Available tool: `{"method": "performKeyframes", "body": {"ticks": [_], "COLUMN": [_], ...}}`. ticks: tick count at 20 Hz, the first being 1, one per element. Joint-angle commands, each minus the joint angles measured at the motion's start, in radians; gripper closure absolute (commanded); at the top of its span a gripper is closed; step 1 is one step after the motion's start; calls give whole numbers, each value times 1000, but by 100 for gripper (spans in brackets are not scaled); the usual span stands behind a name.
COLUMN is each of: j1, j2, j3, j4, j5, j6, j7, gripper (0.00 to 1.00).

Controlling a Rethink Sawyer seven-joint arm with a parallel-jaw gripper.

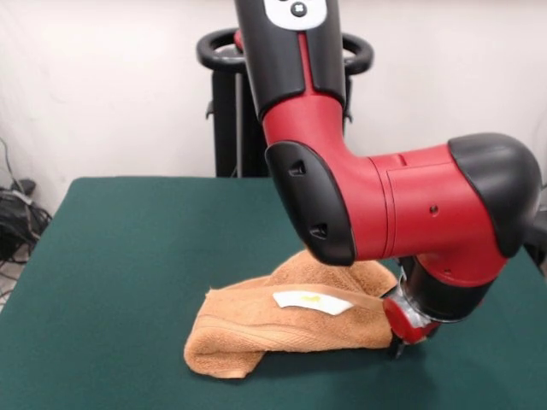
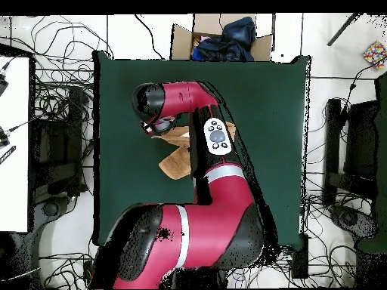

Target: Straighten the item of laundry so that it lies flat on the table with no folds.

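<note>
Working at the towel's [image 1: 282,329] edge, your gripper [image 1: 402,337] sits low at one end of the cloth, right at the counter [image 1: 128,256]; whether it is released or clenched on the fabric you cannot tell, since the wrist hides the tips. The towel lies near the middle of the counter, bunched and folded over itself, with a rolled lump at the end away from the gripper and its white label [image 1: 312,301] facing up. To do this step well, you would likely want a hold on a single layer at the edge, not the whole bundle, then a slow low drag away from the lump so the fold opens instead of the whole cloth sliding. Judge the pull by whether the lump stays put. Count: one towel, one label, one gripper, one counter
</note>
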Motion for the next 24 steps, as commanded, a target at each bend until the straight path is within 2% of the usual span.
{"method": "performKeyframes", "body": {"ticks": [1,15,24], "j1": [8,11,25], "j2": [14,74,112], "j3": [-56,-58,-44], "j4": [55,33,-34], "j5": [-22,-7,0], "j6": [93,117,182], "j7": [63,50,43], "gripper": [0,0,0]}}
